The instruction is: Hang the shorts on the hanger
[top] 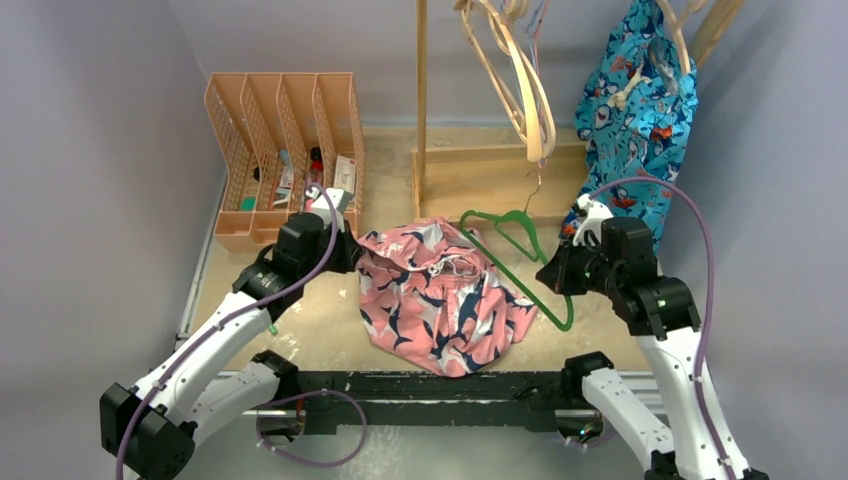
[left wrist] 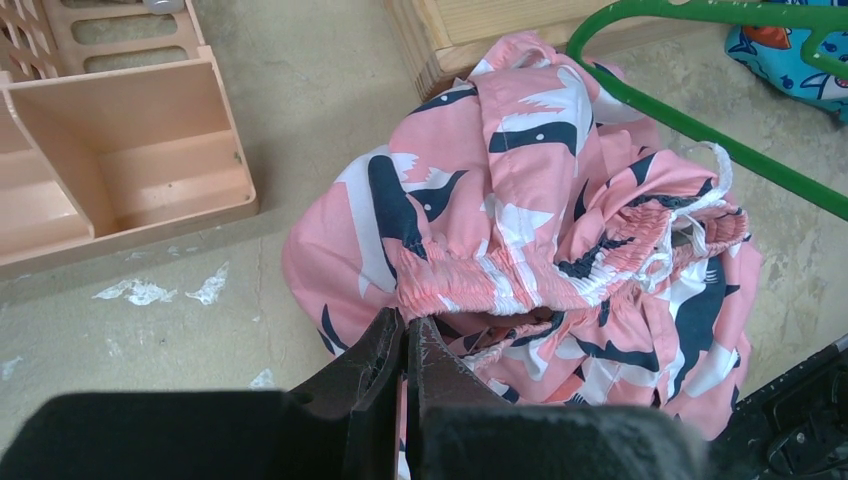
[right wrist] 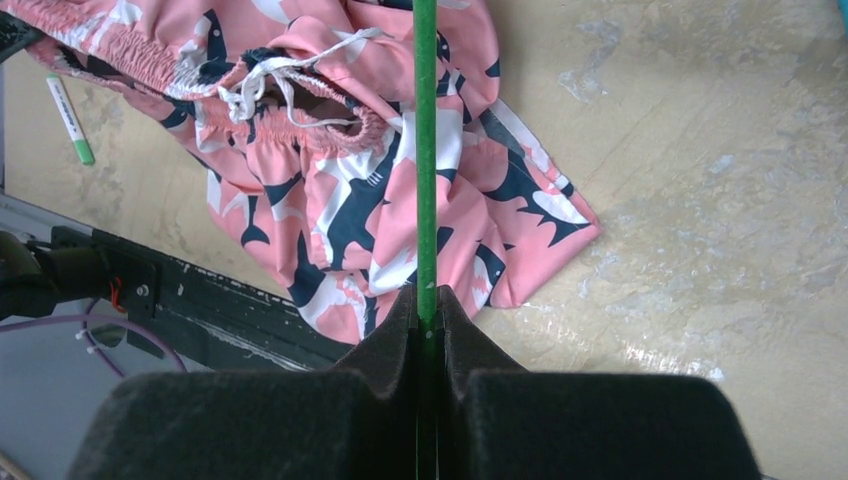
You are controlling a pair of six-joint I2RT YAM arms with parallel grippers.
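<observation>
The pink shorts (top: 435,295) with navy-and-white print lie bunched on the table's middle, waistband and white drawstring up. They also show in the left wrist view (left wrist: 520,200) and the right wrist view (right wrist: 330,200). My left gripper (top: 350,250) (left wrist: 408,322) is shut on the shorts' waistband at their left edge. The green hanger (top: 568,322) lies tilted over the shorts' right side, with its metal hook toward the back. Its bar shows in both wrist views (left wrist: 720,12) (right wrist: 426,150). My right gripper (top: 548,270) (right wrist: 427,295) is shut on the hanger's bar.
A peach file organizer (top: 285,150) stands at the back left. A wooden rack base (top: 490,175) is behind the shorts, with pale wooden hangers (top: 520,90) and a blue printed garment (top: 640,110) hanging above. A green-capped marker (right wrist: 70,120) lies left of the shorts. A black rail (top: 430,385) runs along the near edge.
</observation>
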